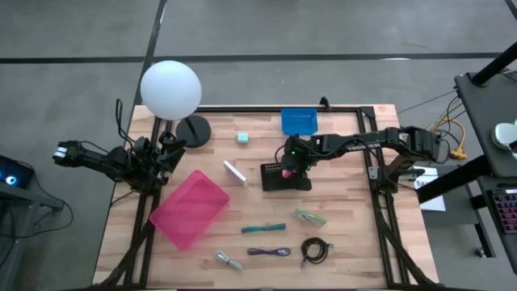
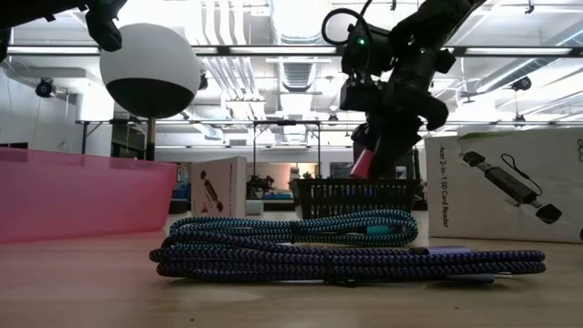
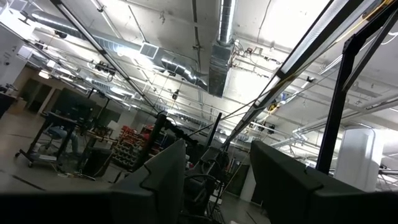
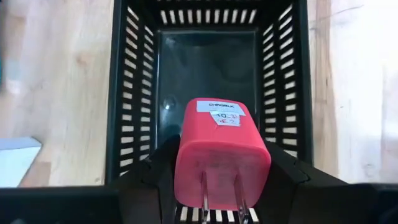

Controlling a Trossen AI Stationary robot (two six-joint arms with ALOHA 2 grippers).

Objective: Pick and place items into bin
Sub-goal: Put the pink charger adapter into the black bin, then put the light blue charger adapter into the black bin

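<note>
I have the right gripper (image 4: 221, 180) hanging over the black slotted plastic bin (image 1: 286, 176) at the middle of the worktop (image 1: 347, 242), its fingers clenched on a red plug-in charger block (image 4: 219, 149), prongs toward the wrist, ready to drop in. The bin below looks empty, nothing blocking. At six o'clock lie coiled cables; the purple braided one (image 1: 268, 251) waits. The left gripper (image 3: 214, 180) is parked at nine o'clock, fingers released.
</note>
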